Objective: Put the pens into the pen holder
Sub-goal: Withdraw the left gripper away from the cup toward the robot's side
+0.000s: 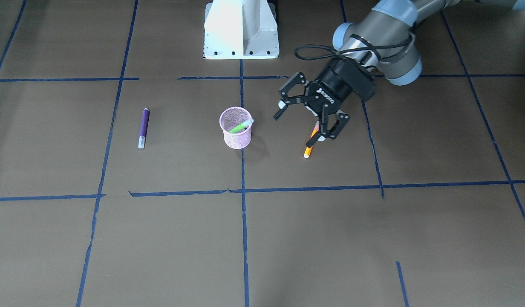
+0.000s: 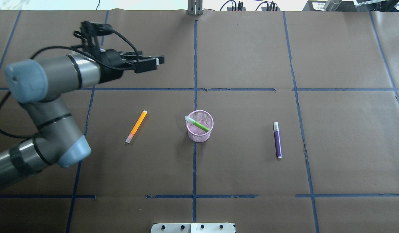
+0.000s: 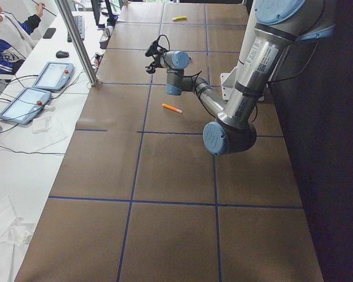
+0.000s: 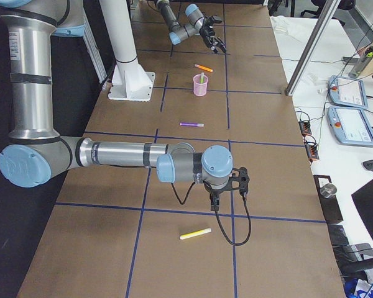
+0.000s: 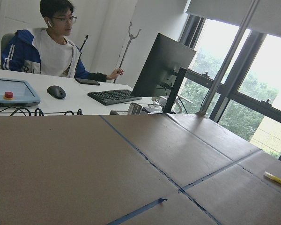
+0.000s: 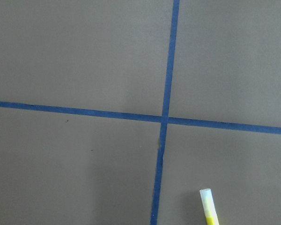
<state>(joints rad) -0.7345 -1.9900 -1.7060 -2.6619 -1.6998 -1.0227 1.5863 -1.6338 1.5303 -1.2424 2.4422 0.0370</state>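
**Entry: pens into holder. Status approx. 1 of 3 or 4 done.**

- **Done:** green pen (image 2: 198, 124) is in the holder (image 2: 199, 138). It leans across the mesh cup w/ its pale cap end over the left rim. Holder stands upright at table centre, on a tape line.
- **Left to do:** orange pen (image 2: 136, 127) lies flat, left of holder and apart from it. Purple pen (image 2: 277, 140) lies flat to the right, further off. Neither is in contact w/ a gripper.
- **L gripper (image 1: 301, 124):** fingers spread wide, holding nothing. It is raised well off the table, over or just far of the orange pen. We can't say which pen is next; a pick needs a descent and the fingers set across the barrel.
- **R gripper (image 4: 233, 183):** raised well over the table's right end, well apart from holder. It shows only in a side cam, with its fingers spread wide.
- **Also:** yellow marker (image 4: 195, 233) lies flat near the R gripper. We can't say whether it counts for the task.
- **Surface:** brown paper cover (image 2: 251, 58), flat and matt, ruled into squares w/ blue tape (image 2: 195, 64). White base mount (image 1: 241, 30) sits at the near edge.
- **Room:** beyond the far edge is a white desk (image 5: 84, 105) w/ monitor (image 5: 161, 70), keyboard (image 5: 113, 96), mouse (image 5: 56, 92) and pendant (image 5: 11, 93). A person (image 5: 51, 47) is seated there. Tall windows (image 5: 253, 70) show greenery outside.
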